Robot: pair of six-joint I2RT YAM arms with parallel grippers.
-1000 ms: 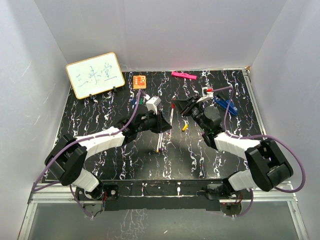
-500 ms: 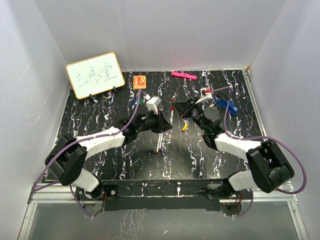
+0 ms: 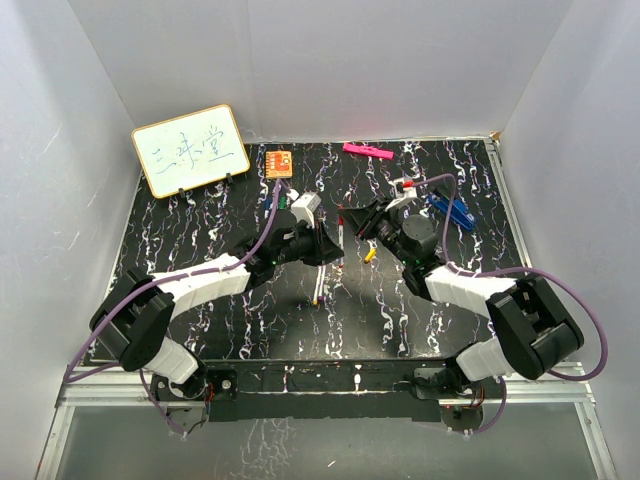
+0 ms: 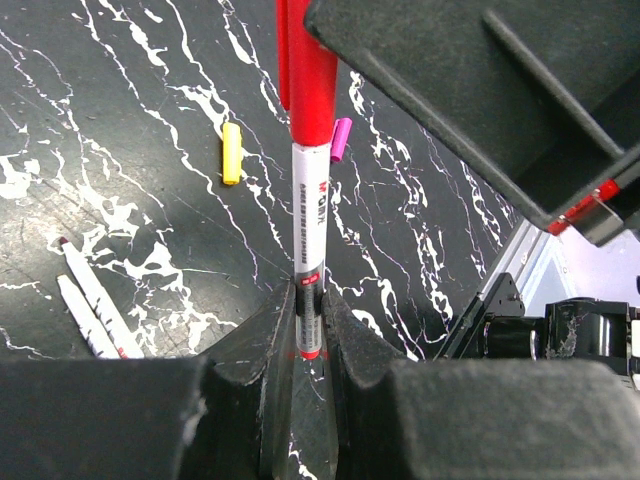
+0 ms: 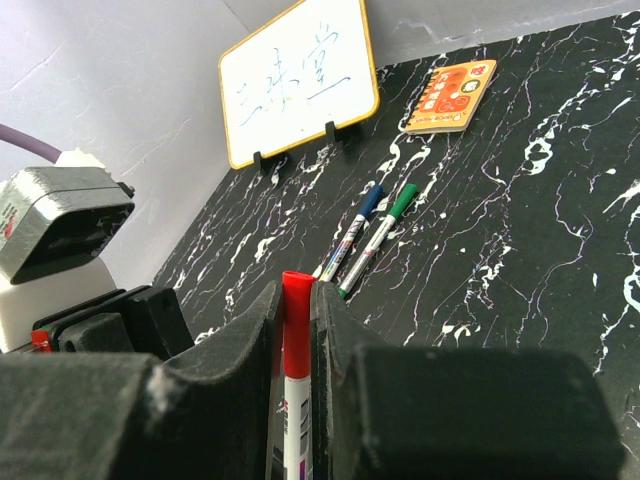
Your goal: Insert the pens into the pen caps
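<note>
Pens are the work here, and one red pen (image 4: pixel 310 215) is held off the table between both arms, to the right of the whiteboard (image 3: pixel 190 150) and nearer the arm bases than it. The left gripper (image 4: pixel 308 322) pinches the pen's bare tail end between its fingers. The right gripper (image 5: pixel 295 305) is pressed onto the red cap (image 4: pixel 311 90), which sits over the pen's other end. A blue-capped pen (image 5: pixel 359 226) and a green-capped pen (image 5: pixel 384 234) lie side by side on the black marbled table (image 3: pixel 200 300), in front of the whiteboard. An orange booklet (image 3: pixel 279 162) lies just right of the whiteboard. Farther right than the held pen lie a loose yellow cap (image 4: pixel 231 152) and a purple cap (image 4: pixel 341 138). Two uncapped pens (image 4: pixel 92 302) lie together, farther from the whiteboard, towards the arm bases.
</note>
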